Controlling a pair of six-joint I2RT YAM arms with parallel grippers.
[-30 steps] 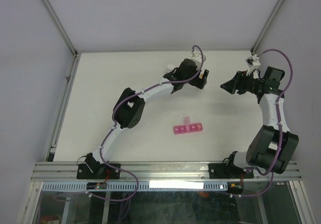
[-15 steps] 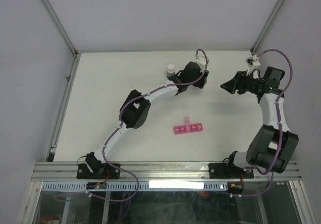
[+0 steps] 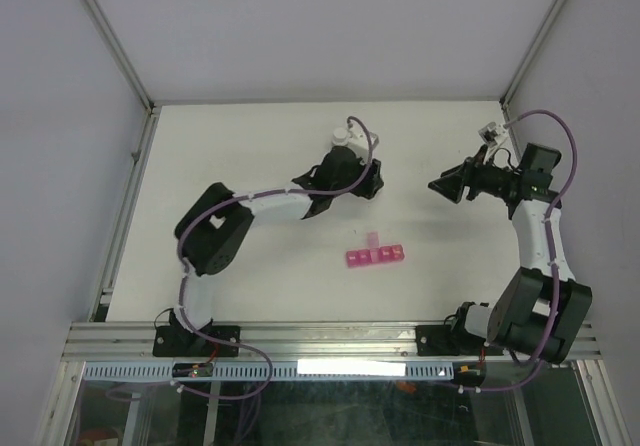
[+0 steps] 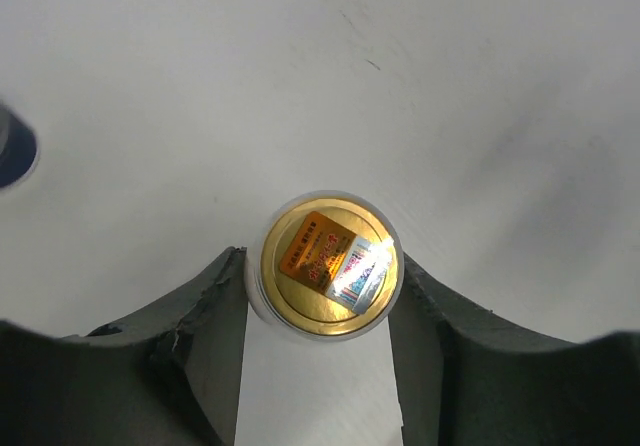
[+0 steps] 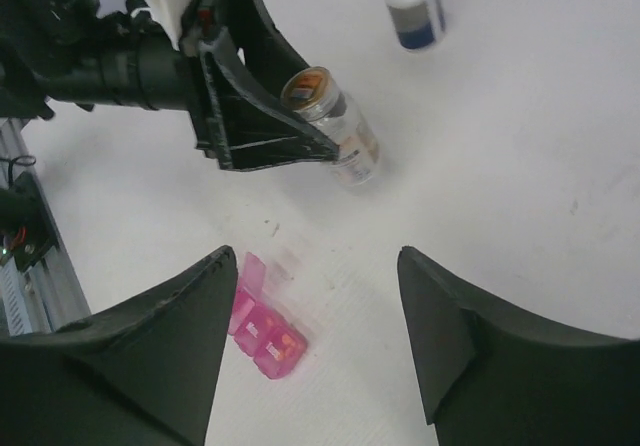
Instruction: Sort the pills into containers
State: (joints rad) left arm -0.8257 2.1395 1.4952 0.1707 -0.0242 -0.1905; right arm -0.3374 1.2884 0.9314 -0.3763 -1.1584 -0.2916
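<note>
A small clear vial [image 4: 323,266] with a gold-orange cap sits between the fingers of my left gripper [image 4: 318,260], which is shut on its sides. In the right wrist view the vial [image 5: 340,131] leans in that grip, with orange pills showing inside. The pink containers strip [image 3: 376,256] lies at the table's middle, one lid standing up. From the right wrist the strip [image 5: 262,331] shows orange pills in its end compartment. My right gripper [image 3: 445,184] hovers open to the right of the vial, with nothing between its fingers [image 5: 215,296].
A dark bottle with a white cap [image 3: 342,138] stands just behind the left gripper; in the right wrist view the bottle [image 5: 415,8] is at the top. The white table [image 3: 220,156] is walled by grey panels on three sides.
The left gripper has closed on the vial and swung left and nearer with it, folding its elbow leftward. The right gripper has opened wider and shifted slightly left.
</note>
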